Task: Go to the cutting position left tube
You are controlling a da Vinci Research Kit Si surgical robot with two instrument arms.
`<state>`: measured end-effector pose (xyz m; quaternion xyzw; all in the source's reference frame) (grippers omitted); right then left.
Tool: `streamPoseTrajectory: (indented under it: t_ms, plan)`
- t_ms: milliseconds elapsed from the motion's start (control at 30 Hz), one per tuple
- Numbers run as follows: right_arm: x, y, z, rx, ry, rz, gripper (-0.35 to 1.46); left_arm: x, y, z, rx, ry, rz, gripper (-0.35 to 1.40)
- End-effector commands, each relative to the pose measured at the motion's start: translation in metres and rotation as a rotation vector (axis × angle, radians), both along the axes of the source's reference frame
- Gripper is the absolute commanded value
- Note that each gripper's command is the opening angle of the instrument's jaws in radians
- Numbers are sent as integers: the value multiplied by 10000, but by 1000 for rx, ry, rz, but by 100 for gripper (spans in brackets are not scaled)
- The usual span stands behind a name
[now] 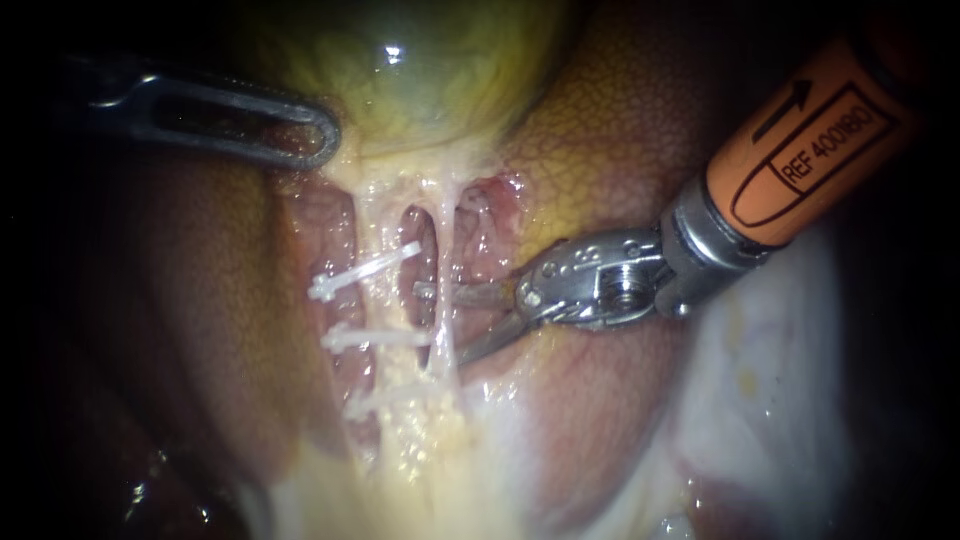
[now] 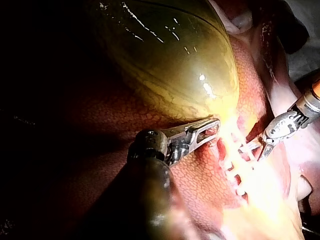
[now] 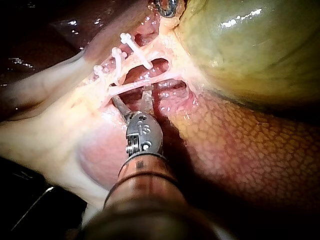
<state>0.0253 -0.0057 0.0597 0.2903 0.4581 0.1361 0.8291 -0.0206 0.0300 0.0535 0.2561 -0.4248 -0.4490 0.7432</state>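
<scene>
Looking closely at a greenish gallbladder lying against mottled brown liver, with two pale tubes running down from the gallbladder's neck.

Entering from the left with the left instrument, jaws closed on the tissue at the gallbladder's neck. Judging by the taut strands below, lifting that neck to stretch both tubes straight and open a window between them.

Showing the left tube as the thicker strand, near the middle of the endoscope view, crossed by three white clips with bare stretches between them. Presumably leaving those gaps as the place for a cut.

Reaching in from the upper right with the right instrument, two thin blades spread apart and gripping nothing. Bringing the blade tips just past the thinner right tube, one tip higher and one lower along it; not possible to tell whether touching it. Leaving the left tube just beyond the tips, outside the blades.

Needing, by this judgement, a further advance through the window to bracket the left tube between clips, while risking a nick to the thin right tube lying in the way.
</scene>
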Motion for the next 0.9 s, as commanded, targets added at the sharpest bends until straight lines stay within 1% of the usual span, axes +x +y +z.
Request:
streamPoseTrajectory:
  t_ms: [33, 67, 367, 533, 600, 667, 767, 833, 900]
  plan:
    - [-1, 0, 0, 0, 0, 0, 109, 0, 0, 0, 0, 0, 0, -35]
    - [-3, 0, 0, 2, 2, -3, 109, 0, 0, 0, 0, 0, 0, -35]
    - [-33, 8, 2, -3, -2, 6, 109, 0, 0, 0, 0, 0, 0, -35]
    - [-49, 12, -2, 1, 3, -1, 109, 1, 0, 0, 0, 0, 0, -35]
    - [-56, 15, -8, 3, 5, -3, 114, 1, 0, 0, 0, 0, 0, -35]
    - [-60, 17, -15, 18, 15, -17, 114, 1, 0, 0, 0, 0, 0, -35]
    - [-62, 24, -32, 45, 32, -44, 112, 1, 0, 0, 0, 0, 0, -35]
    - [-61, 28, -43, 56, 61, -53, 111, 1, 0, 0, 0, 0, 0, -35]
    - [-60, 30, -50, 65, 98, -53, 111, 1, 0, 0, 0, 0, 0, -35]
